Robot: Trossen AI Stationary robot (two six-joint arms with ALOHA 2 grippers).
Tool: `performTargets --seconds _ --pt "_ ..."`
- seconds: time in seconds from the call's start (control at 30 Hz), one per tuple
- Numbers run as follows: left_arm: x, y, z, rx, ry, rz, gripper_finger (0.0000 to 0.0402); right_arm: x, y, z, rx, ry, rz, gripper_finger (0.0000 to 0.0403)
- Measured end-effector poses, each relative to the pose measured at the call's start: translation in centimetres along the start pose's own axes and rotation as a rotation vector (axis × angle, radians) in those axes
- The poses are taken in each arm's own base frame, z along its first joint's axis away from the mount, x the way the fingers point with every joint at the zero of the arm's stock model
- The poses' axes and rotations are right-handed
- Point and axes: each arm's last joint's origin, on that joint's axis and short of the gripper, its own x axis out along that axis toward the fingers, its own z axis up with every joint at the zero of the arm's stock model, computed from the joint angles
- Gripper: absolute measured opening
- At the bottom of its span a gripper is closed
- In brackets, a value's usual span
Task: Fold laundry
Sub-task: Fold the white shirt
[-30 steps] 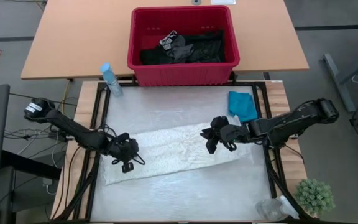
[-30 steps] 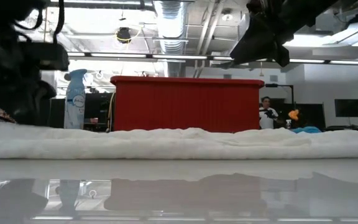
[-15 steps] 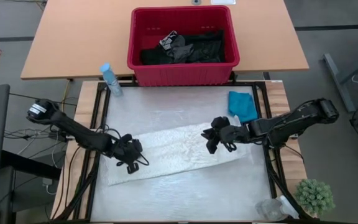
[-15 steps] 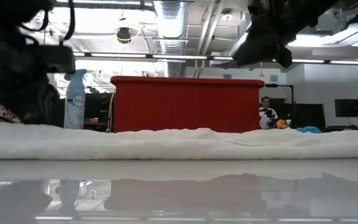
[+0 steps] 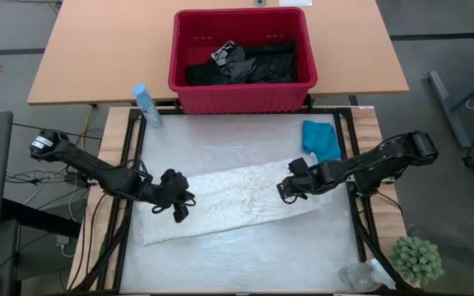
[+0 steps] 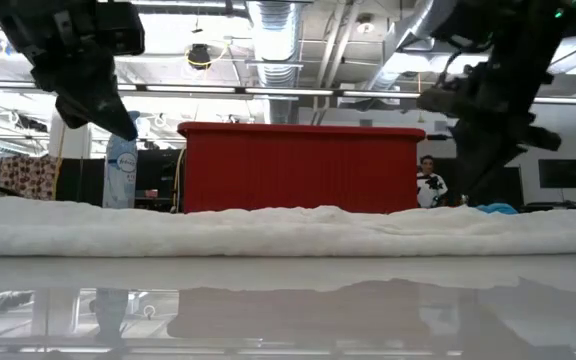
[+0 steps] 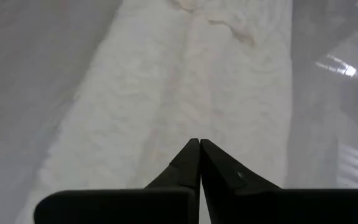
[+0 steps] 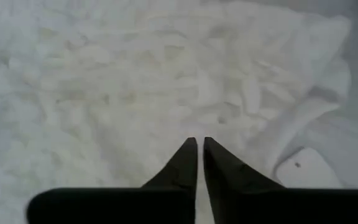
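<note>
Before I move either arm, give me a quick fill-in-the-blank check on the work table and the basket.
1. The long white lacy-textured garment lies spread flat on the ____.
2. The small teal garment lies beside the white garment's end nearest the ____ arm.
3. The black garments are inside the ____ plastic basket.
4. The left gripper above the white garment has its fingers ____.

Missing words: table; right; red; shut
</note>
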Motion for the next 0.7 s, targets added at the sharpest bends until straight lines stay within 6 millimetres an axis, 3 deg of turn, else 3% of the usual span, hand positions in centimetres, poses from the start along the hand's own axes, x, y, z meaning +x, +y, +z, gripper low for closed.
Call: performTargets --seconds 0.1,0.4,0.7 --pt "0.1 0.2 0.2 -0.055 0.006 0.001 0.0 1.2 0.3 0.5 0.01 0.022 -0.006 0.0014" --pt "0.1 0.2 0.4 -0.168 -0.007 -0.01 0.0 5.2 -0.7 2.7 -0.001 0.096 -0.12 0.0013" --pt "0.1 0.1 0.3 -0.255 0.012 -0.033 0.0 9.0 -1.5 5.9 -0.135 0.111 -0.072 0.0014"
